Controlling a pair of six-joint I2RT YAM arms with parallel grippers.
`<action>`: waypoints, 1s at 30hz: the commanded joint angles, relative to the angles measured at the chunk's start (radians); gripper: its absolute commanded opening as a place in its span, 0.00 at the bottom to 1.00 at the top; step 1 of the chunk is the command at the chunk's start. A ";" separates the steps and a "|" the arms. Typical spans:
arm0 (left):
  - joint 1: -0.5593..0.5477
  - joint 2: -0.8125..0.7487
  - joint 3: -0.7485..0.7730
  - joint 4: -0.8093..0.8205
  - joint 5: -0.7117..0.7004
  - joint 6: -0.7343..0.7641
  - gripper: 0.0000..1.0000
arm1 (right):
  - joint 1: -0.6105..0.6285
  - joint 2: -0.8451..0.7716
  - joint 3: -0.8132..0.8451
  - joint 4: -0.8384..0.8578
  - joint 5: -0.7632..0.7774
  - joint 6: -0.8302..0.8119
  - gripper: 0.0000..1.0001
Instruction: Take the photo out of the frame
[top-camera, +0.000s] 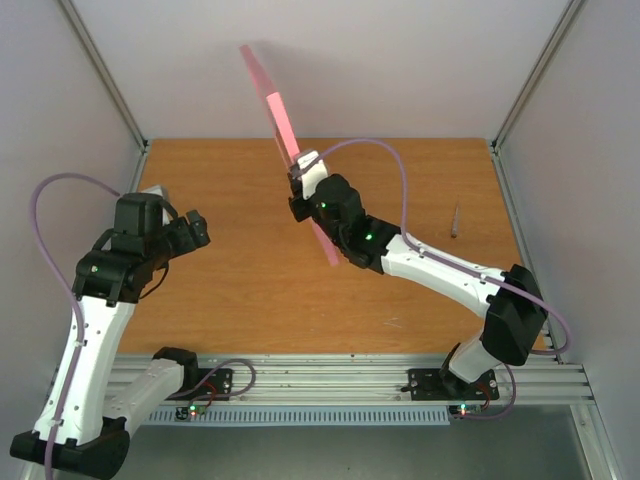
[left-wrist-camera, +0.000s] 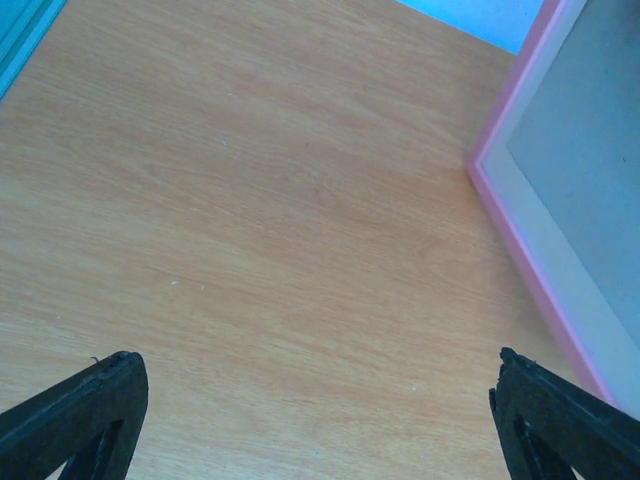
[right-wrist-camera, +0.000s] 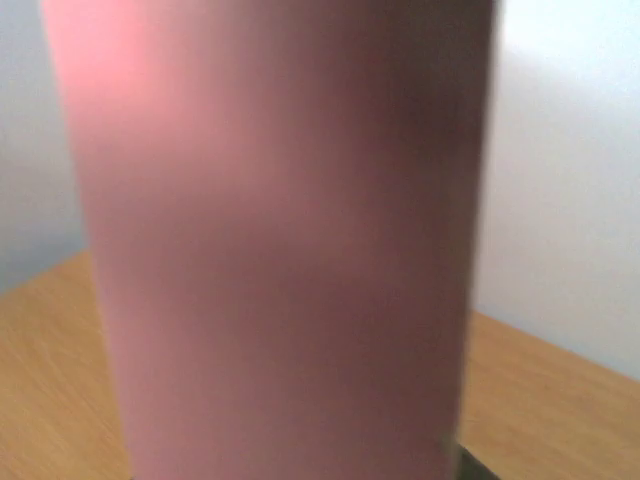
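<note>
1. Top view: the right gripper (top-camera: 303, 172) is clamped on the frame (top-camera: 275, 100), holding it edge-on and tilted above the table (top-camera: 250, 285). The left gripper (top-camera: 197, 228) hangs well apart from it.
2. Left wrist: the fingers (left-wrist-camera: 100, 400) are spread wide with nothing between them. The frame's pink corner (left-wrist-camera: 540, 275) shows at right, a white border around a grey panel. Whether that panel is the photo cannot be told.
3. Right wrist: the frame (right-wrist-camera: 280, 250) fills the view as a pink blur.

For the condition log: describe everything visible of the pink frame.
The frame is a thin rectangle with a pink front rim, seen edge-on from above. It is held tilted on edge over the table, clamped in the right gripper. The left wrist view shows one corner, a white mat and a grey panel inside. Whether its low end touches the table cannot be told.
</note>
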 joint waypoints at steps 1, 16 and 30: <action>0.005 -0.011 -0.020 0.020 0.012 -0.003 0.94 | -0.024 -0.005 0.018 0.101 -0.114 0.339 0.01; 0.005 0.042 -0.060 0.059 0.086 -0.018 0.94 | -0.202 -0.081 -0.274 0.142 -0.264 0.922 0.01; 0.005 0.104 -0.211 0.133 0.263 -0.125 0.94 | -0.291 -0.081 -0.605 0.284 -0.269 1.296 0.01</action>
